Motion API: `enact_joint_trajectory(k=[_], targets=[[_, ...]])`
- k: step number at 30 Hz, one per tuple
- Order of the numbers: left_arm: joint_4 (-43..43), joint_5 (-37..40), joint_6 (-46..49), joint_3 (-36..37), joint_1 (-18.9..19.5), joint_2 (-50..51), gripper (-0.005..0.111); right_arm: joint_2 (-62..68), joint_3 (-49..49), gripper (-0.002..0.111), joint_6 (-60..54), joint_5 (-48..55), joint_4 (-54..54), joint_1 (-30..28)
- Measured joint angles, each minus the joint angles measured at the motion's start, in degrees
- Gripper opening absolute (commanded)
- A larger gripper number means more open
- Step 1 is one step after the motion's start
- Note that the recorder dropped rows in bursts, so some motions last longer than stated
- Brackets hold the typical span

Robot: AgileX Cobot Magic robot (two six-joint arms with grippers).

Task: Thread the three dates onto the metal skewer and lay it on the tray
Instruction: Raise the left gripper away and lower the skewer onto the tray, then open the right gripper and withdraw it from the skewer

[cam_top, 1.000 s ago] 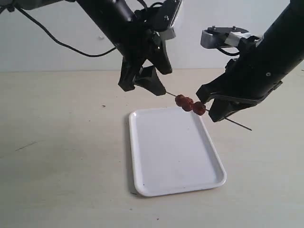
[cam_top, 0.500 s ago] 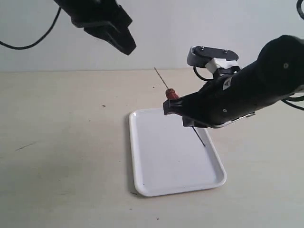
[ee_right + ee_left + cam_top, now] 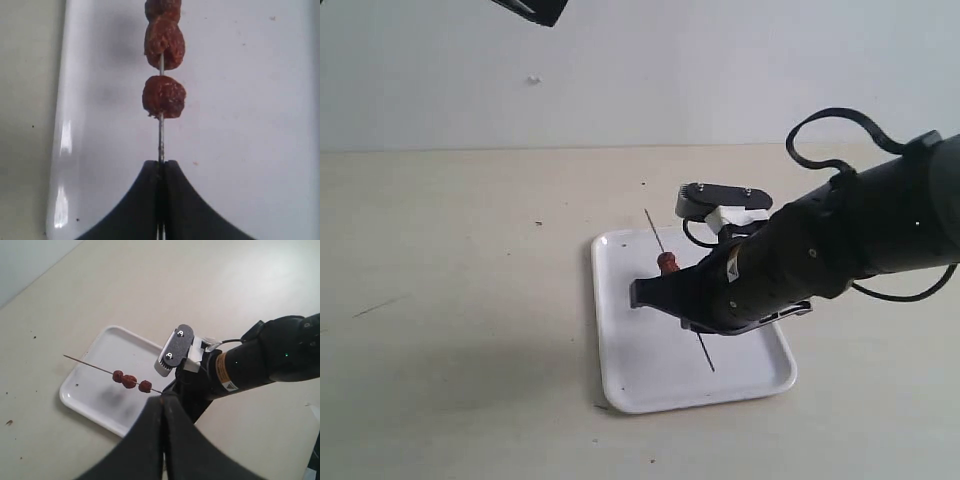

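My right gripper (image 3: 160, 164) is shut on the metal skewer (image 3: 161, 137), holding it low over the white tray (image 3: 250, 100). Three dark red dates (image 3: 164, 96) sit threaded close together on the rod just beyond the fingertips. In the exterior view the skewer (image 3: 706, 357) slants across the tray (image 3: 620, 300) and one date (image 3: 667, 262) shows beside the right arm; the others are hidden. From high above, the left wrist view shows the dates (image 3: 129, 381) on the skewer over the tray (image 3: 95, 395). My left gripper (image 3: 162, 397) is shut with nothing in it.
The tray lies on a pale beige tabletop (image 3: 460, 300) with a few dark specks. A white wall (image 3: 720, 70) stands behind. The bulky right arm (image 3: 820, 250) covers the tray's right side. Only a corner of the left arm (image 3: 535, 8) shows at the top.
The left gripper let go of the skewer and rose up and left, almost out of the exterior view. The right gripper carried the skewer with the dates down low over the tray.
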Motion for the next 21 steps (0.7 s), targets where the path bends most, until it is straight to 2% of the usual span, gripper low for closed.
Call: enact_joint_trajectory(k=[4,6,11,14,21], targets=[[0.0,0.0,0.0,0.0,0.0,-0.1,0.0,2.1,0.0,0.001,0.8,-1.06,-0.13,0.0],[0.11,-0.11,0.0,0.0,0.0,-0.1,0.0,2.51,0.0,0.006,0.89,-1.19,-0.27,0.0],[0.22,-0.96,0.0,0.0,0.0,-0.1,0.0,2.84,0.0,0.03,1.03,-1.43,-0.6,0.0],[0.22,-1.21,0.0,0.0,0.0,-0.1,0.0,2.84,0.0,0.04,1.16,-1.43,-0.6,0.0],[0.34,-1.34,0.0,0.0,0.0,-0.1,0.0,2.84,0.0,0.044,1.16,-1.28,-0.6,0.0]])
